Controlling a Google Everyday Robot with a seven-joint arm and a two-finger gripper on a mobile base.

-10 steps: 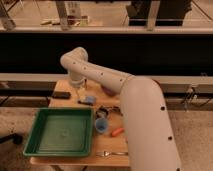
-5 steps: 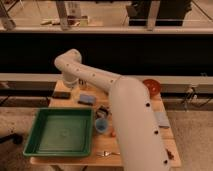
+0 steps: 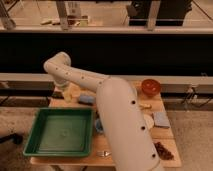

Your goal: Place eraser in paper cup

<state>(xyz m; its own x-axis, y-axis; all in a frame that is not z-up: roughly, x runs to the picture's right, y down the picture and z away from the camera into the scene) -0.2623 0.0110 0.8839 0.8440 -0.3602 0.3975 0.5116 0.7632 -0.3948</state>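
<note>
My white arm [image 3: 120,115] rises from the bottom right, crosses the middle of the wooden table [image 3: 60,102] and bends at an elbow [image 3: 57,67] at the far left. My gripper [image 3: 66,91] hangs below the elbow over the table's back left corner. I cannot make out the black eraser; it is hidden or out of view. A white round rim [image 3: 148,121] shows just right of the arm, partly covered by it; it may be the paper cup.
A green tray [image 3: 37,142] fills the table's front left. A light-blue pad [image 3: 86,99] lies behind it, near the gripper. A red bowl [image 3: 151,87] stands at the back right, a grey-blue pad [image 3: 161,119] right of the white rim. A railing runs behind the table.
The arm has swung left: its elbow and gripper moved slightly further left over the table's back left corner. The arm now covers the objects in the table's centre.
</note>
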